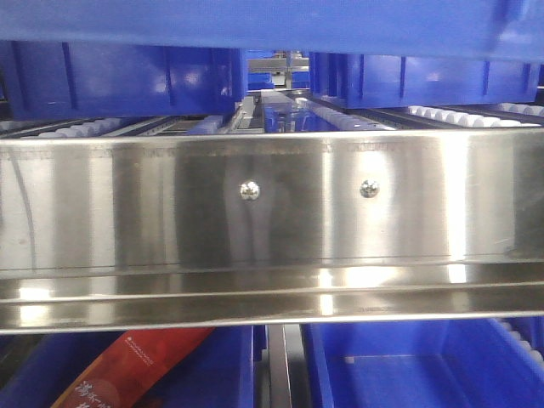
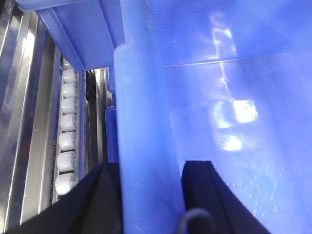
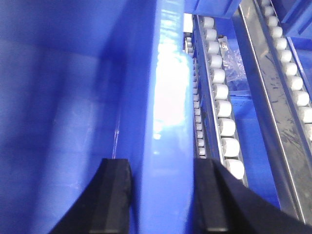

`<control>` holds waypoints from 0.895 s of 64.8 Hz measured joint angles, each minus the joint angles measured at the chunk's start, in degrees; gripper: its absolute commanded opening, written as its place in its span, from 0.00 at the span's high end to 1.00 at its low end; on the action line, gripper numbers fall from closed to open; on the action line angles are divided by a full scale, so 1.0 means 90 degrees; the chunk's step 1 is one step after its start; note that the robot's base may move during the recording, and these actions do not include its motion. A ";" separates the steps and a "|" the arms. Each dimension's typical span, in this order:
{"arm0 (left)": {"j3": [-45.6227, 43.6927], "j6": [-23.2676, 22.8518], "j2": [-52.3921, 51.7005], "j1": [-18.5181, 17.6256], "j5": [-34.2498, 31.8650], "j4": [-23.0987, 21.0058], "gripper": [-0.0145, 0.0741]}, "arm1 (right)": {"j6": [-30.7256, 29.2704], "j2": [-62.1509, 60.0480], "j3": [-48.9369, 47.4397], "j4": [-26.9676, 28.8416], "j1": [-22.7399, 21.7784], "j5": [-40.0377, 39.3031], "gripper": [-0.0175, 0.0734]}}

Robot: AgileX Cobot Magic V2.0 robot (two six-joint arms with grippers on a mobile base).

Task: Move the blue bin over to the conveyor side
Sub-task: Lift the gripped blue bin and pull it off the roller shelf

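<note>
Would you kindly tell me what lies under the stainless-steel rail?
A left blue bin holding a red packet and a right blue bin showing only bare floor; the rail covers their far ends.

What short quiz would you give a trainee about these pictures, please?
1. True or false: the left gripper has one finger on each side of a wall of the blue bin.
2. In the front view, what lies in the lower left bin? A) a green bottle B) a red packet C) a white cup
3. How many screws show on the stainless-steel rail?

Key: 1 true; 2 B; 3 two.
</note>
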 measured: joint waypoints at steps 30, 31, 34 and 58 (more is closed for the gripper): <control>0.0171 -0.0010 0.0000 -0.0015 0.0000 0.0095 0.85 | -0.0012 0.0000 0.0014 0.0039 0.0000 0.0000 0.89; 0.0200 -0.0010 0.0000 -0.0015 0.0000 0.0109 0.85 | -0.0024 0.0000 0.0014 0.0039 0.0000 0.0000 0.89; 0.0305 -0.0010 0.0000 -0.0015 0.0000 0.0107 0.85 | -0.0024 0.0000 0.0014 0.0039 0.0000 0.0000 0.89; 0.0519 -0.0037 -0.0013 -0.0039 0.0000 0.0172 0.85 | -0.0038 0.0000 0.0014 0.0054 0.0000 0.0000 0.89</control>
